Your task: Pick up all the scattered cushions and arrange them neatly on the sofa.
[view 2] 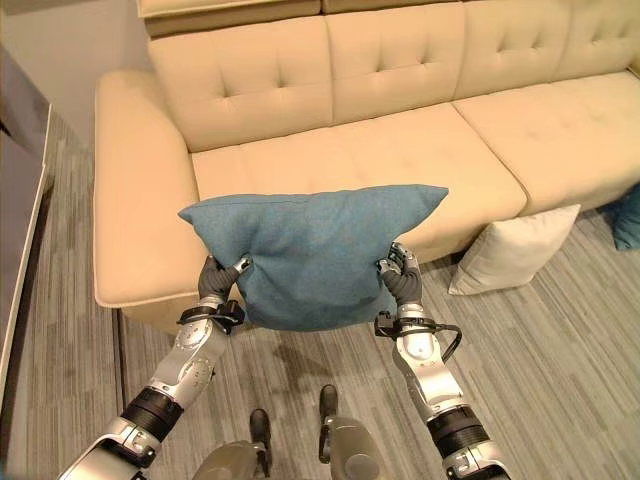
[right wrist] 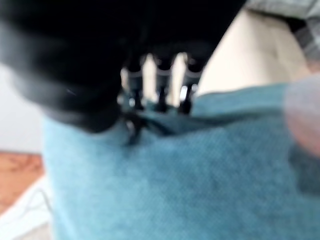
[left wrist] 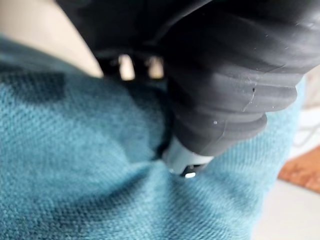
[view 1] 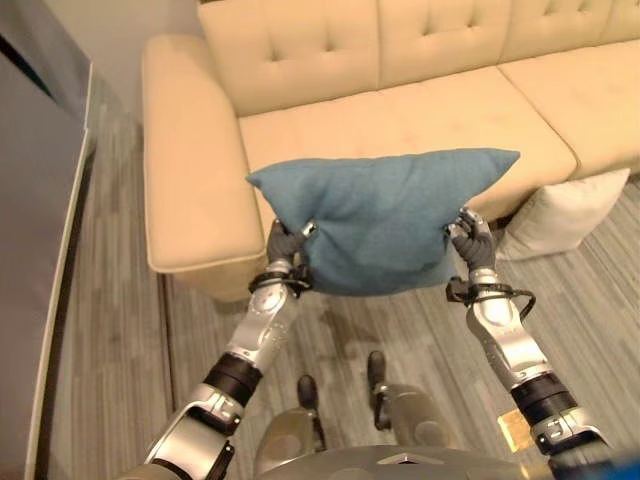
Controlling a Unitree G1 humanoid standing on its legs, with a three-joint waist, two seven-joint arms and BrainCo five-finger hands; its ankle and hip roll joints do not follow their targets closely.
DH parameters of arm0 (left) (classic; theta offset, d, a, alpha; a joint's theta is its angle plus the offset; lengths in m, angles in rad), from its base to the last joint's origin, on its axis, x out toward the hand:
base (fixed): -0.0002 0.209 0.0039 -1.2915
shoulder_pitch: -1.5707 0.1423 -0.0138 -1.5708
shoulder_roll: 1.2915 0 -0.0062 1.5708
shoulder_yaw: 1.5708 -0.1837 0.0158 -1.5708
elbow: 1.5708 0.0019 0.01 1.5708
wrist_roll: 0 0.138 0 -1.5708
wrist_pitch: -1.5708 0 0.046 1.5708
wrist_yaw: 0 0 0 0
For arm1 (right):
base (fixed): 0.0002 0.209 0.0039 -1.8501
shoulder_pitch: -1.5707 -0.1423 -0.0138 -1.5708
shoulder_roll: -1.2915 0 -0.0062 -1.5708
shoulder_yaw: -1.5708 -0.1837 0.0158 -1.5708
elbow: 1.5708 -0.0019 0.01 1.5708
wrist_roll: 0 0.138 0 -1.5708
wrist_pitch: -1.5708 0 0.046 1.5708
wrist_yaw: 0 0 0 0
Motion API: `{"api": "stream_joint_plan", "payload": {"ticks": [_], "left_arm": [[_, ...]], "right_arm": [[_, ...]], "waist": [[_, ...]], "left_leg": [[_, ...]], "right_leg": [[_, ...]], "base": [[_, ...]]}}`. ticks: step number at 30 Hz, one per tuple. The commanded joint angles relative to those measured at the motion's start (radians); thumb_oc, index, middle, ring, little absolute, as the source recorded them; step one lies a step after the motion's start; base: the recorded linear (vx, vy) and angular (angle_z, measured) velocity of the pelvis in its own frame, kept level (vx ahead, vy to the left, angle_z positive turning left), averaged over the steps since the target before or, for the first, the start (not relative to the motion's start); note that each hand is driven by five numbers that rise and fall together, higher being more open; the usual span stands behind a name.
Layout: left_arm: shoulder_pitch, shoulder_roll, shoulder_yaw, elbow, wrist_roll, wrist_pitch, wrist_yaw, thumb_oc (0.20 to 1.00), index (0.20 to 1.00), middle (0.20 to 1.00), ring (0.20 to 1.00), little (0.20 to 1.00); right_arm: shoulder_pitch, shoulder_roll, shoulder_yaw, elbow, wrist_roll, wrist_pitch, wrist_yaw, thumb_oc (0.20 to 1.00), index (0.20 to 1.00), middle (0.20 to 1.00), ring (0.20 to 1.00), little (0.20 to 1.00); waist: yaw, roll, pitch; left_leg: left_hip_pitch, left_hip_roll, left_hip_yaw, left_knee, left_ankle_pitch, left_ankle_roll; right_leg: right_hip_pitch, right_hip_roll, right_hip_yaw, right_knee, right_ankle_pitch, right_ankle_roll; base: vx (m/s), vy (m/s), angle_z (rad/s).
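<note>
Both hands are gripping the blue cushion point(view 2: 315, 255) in the air, left hand point(view 2: 215, 283) and right hand point(view 2: 403, 279) clenching its left and right edges; its long axis is running parallel to the sofa point(view 2: 360, 150) seat directly ahead.

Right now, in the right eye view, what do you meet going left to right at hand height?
Sofa armrest → left hand → blue cushion → right hand → white cushion on the floor → dark cushion at the edge.
</note>
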Motion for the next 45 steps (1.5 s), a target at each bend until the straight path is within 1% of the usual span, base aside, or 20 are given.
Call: {"api": "stream_joint_plan", "payload": {"ticks": [1, 2, 5, 6, 12, 14, 16, 19, 23, 24, 27, 28, 30, 31, 38, 39, 40, 41, 42, 45], "left_arm": [[-0.043, -0.044, -0.089, -0.164, 0.051, -0.051, -0.094, 0.200, 0.200, 0.200, 0.200, 0.200], [-0.035, -0.037, -0.080, -0.169, 0.065, -0.047, -0.093, 0.200, 0.200, 0.200, 0.200, 0.200], [-0.024, -0.027, -0.067, -0.168, 0.066, -0.044, -0.104, 0.200, 0.200, 0.200, 0.200, 0.200], [-0.024, -0.027, -0.056, -0.167, 0.067, -0.040, -0.109, 0.200, 0.200, 0.200, 0.200, 0.200], [-0.006, -0.041, -0.049, -0.165, 0.050, -0.042, -0.124, 0.200, 0.200, 0.200, 0.200, 0.200], [-0.006, -0.055, -0.051, -0.160, 0.033, -0.045, -0.132, 0.200, 0.200, 0.200, 0.200, 0.200], [-0.021, -0.062, -0.067, -0.157, 0.018, -0.046, -0.141, 0.200, 0.200, 0.200, 0.200, 0.200], [-0.027, -0.067, -0.078, -0.157, 0.016, -0.043, -0.131, 0.200, 0.200, 0.200, 0.200, 0.200], [-0.030, -0.074, -0.084, -0.143, 0.022, -0.037, -0.128, 0.200, 0.200, 0.200, 0.200, 0.200], [-0.037, -0.080, -0.092, -0.139, 0.035, -0.033, -0.129, 0.200, 0.200, 0.200, 0.200, 0.200], [-0.037, -0.080, -0.092, -0.139, 0.035, -0.033, -0.129, 0.200, 0.200, 0.200, 0.200, 0.200], [-0.041, -0.082, -0.094, -0.139, 0.038, -0.033, -0.127, 0.200, 0.200, 0.200, 0.200, 0.200], [-0.043, -0.084, -0.092, -0.143, 0.037, -0.031, -0.127, 0.200, 0.200, 0.200, 0.200, 0.200], [-0.031, -0.068, -0.079, -0.157, 0.038, -0.036, -0.126, 0.200, 0.200, 0.200, 0.200, 0.200], [-0.031, -0.068, -0.079, -0.157, 0.038, -0.036, -0.126, 0.200, 0.200, 0.200, 0.200, 0.200], [-0.015, -0.061, -0.072, -0.166, 0.035, -0.032, -0.129, 0.200, 0.200, 0.200, 0.200, 0.200], [-0.010, -0.043, -0.068, -0.188, 0.043, -0.028, -0.120, 0.200, 0.200, 0.200, 0.200, 0.200], [-0.012, -0.038, -0.069, -0.191, 0.046, -0.027, -0.116, 0.200, 0.200, 0.200, 0.200, 0.200], [-0.027, -0.032, -0.073, -0.183, 0.060, -0.028, -0.107, 0.200, 0.200, 0.200, 0.200, 0.200], [-0.024, -0.035, -0.070, -0.181, 0.058, -0.028, -0.113, 0.200, 0.200, 0.200, 0.200, 0.200]], "right_arm": [[-0.067, 0.044, 0.023, -0.100, -0.072, -0.072, 0.050, 0.200, 0.200, 0.200, 0.200, 0.200], [-0.055, 0.047, 0.017, -0.097, -0.069, -0.069, 0.054, 0.200, 0.200, 0.200, 0.200, 0.200], [-0.052, 0.043, 0.016, -0.092, -0.058, -0.068, 0.064, 0.200, 0.200, 0.200, 0.200, 0.200], [-0.057, 0.046, 0.019, -0.078, -0.054, -0.071, 0.065, 0.200, 0.200, 0.200, 0.200, 0.200], [-0.035, 0.018, 0.008, -0.105, -0.069, -0.062, 0.072, 0.200, 0.200, 0.200, 0.200, 0.200], [-0.037, 0.009, 0.000, -0.112, -0.065, -0.065, 0.070, 0.200, 0.200, 0.200, 0.200, 0.200], [-0.036, -0.007, -0.011, -0.121, -0.053, -0.074, 0.058, 0.200, 0.200, 0.200, 0.200, 0.200], [-0.034, -0.009, -0.007, -0.125, -0.044, -0.072, 0.053, 0.200, 0.200, 0.200, 0.200, 0.200], [-0.028, -0.004, -0.005, -0.113, -0.034, -0.071, 0.056, 0.200, 0.200, 0.200, 0.200, 0.200], [-0.031, -0.002, -0.006, -0.105, -0.033, -0.075, 0.050, 0.200, 0.200, 0.200, 0.200, 0.200], [-0.031, -0.002, -0.006, -0.105, -0.033, -0.075, 0.050, 0.200, 0.200, 0.200, 0.200, 0.200], [-0.033, -0.001, -0.003, -0.099, -0.034, -0.076, 0.048, 0.200, 0.200, 0.200, 0.200, 0.200], [-0.035, -0.001, -0.005, -0.101, -0.035, -0.077, 0.045, 0.200, 0.200, 0.200, 0.200, 0.200], [-0.043, 0.017, 0.006, -0.088, -0.036, -0.071, 0.048, 0.200, 0.200, 0.200, 0.200, 0.200], [-0.043, 0.017, 0.006, -0.088, -0.036, -0.071, 0.048, 0.200, 0.200, 0.200, 0.200, 0.200], [-0.039, 0.030, 0.000, -0.086, -0.036, -0.066, 0.052, 0.200, 0.200, 0.200, 0.200, 0.200], [-0.049, 0.036, -0.003, -0.092, -0.053, -0.056, 0.053, 0.200, 0.200, 0.200, 0.200, 0.200], [-0.058, 0.040, -0.001, -0.096, -0.051, -0.056, 0.054, 0.200, 0.200, 0.200, 0.200, 0.200], [-0.072, 0.044, 0.005, -0.095, -0.051, -0.055, 0.054, 0.200, 0.200, 0.200, 0.200, 0.200], [-0.073, 0.042, 0.002, -0.094, -0.046, -0.056, 0.056, 0.200, 0.200, 0.200, 0.200, 0.200]], "waist": [[0.035, 0.032, -0.061], [0.044, 0.037, -0.077], [0.044, 0.038, -0.096], [0.043, 0.025, -0.105], [0.033, 0.011, -0.124], [0.028, 0.010, -0.131], [0.020, -0.006, -0.112], [0.022, -0.017, -0.103], [0.037, -0.024, -0.101], [0.042, -0.021, -0.105], [0.042, -0.021, -0.104], [0.045, -0.014, -0.106], [0.043, -0.015, -0.106], [0.064, -0.014, -0.121], [0.064, -0.014, -0.121], [0.067, -0.013, -0.134], [0.083, -0.008, -0.134], [0.081, -0.006, -0.129], [0.061, 0.009, -0.120], [0.050, 0.005, -0.119]], "left_leg": [[-0.018, -0.030, -0.030, 0.027, 0.033, -0.024], [0.011, -0.033, -0.018, 0.006, 0.021, -0.031], [0.042, -0.032, -0.016, -0.023, 0.012, -0.047], [0.068, -0.043, -0.010, -0.024, -0.007, -0.061], [0.090, -0.033, -0.021, 0.030, -0.025, -0.090], [0.064, -0.008, -0.032, 0.134, -0.002, -0.121], [-0.023, 0.053, -0.031, 0.370, 0.061, -0.178], [-0.063, 0.061, -0.029, 0.399, 0.076, -0.173], [-0.123, 0.052, -0.001, 0.254, 0.029, -0.134], [-0.155, 0.063, 0.041, 0.156, 0.085, -0.134], [-0.153, 0.063, 0.042, 0.155, 0.085, -0.134], [-0.187, 0.084, 0.071, 0.111, 0.144, -0.144], [-0.188, 0.113, 0.129, 0.059, 0.178, -0.167], [-0.155, 0.092, 0.131, 0.049, 0.172, -0.135], [-0.154, 0.092, 0.131, 0.049, 0.172, -0.135], [-0.124, 0.079, 0.154, 0.036, 0.146, -0.118], [-0.068, 0.036, 0.153, 0.029, 0.091, -0.059], [-0.053, 0.024, 0.147, 0.024, 0.078, -0.042], [0.009, 0.005, 0.097, -0.025, 0.052, -0.038], [0.018, -0.001, 0.075, -0.038, 0.052, -0.049]], "right_leg": [[0.054, -0.068, -0.084, 0.232, -0.007, 0.034], [0.053, -0.110, -0.161, 0.176, -0.024, 0.018], [0.058, -0.119, -0.215, 0.040, -0.042, 0.000], [0.047, -0.126, -0.256, -0.121, -0.014, -0.001], [0.121, -0.088, -0.215, -0.201, 0.003, -0.009], [0.156, -0.072, -0.238, -0.215, -0.018, -0.033], [0.208, -0.050, -0.247, -0.222, -0.057, -0.081], [0.228, -0.046, -0.252, -0.231, -0.076, -0.093], [0.267, -0.041, -0.240, -0.250, -0.087, -0.076], [0.287, -0.026, -0.237, -0.259, -0.096, -0.070], [0.288, -0.026, -0.237, -0.259, -0.096, -0.070], [0.303, -0.013, -0.234, -0.267, -0.104, -0.069], [0.331, -0.001, -0.227, -0.264, -0.131, -0.065], [0.364, -0.007, -0.227, -0.254, -0.149, -0.062], [0.365, -0.007, -0.227, -0.254, -0.149, -0.062], [0.374, -0.028, -0.234, -0.226, -0.159, -0.047], [0.309, -0.112, -0.231, -0.004, -0.097, 0.008], [0.283, -0.128, -0.217, 0.057, -0.083, 0.016], [0.161, -0.112, -0.150, 0.040, -0.093, -0.006], [0.143, -0.102, -0.112, -0.090, -0.060, -0.009]], "base": [[0.19, 0.110, -0.59], [0.22, 0.043, -0.55], [0.21, -0.036, -0.24], [0.33, -0.146, -0.42], [0.22, -0.111, 0.11], [0.16, -0.200, 0.00], [0.16, -0.264, 0.05], [0.10, -0.093, 0.16], [0.18, -0.023, 0.02], [0.13, 0.019, -0.17], [0.07, 0.009, -0.11], [0.20, 0.013, -0.25], [0.37, 0.099, -0.03], [0.34, 0.162, 0.17], [0.06, 0.037, 0.09], [0.39, 0.382, 0.12], [0.45, 0.449, 0.13], [0.52, 0.417, -0.21], [0.35, 0.128, -0.37], [0.18, -0.029, 0.22]]}}
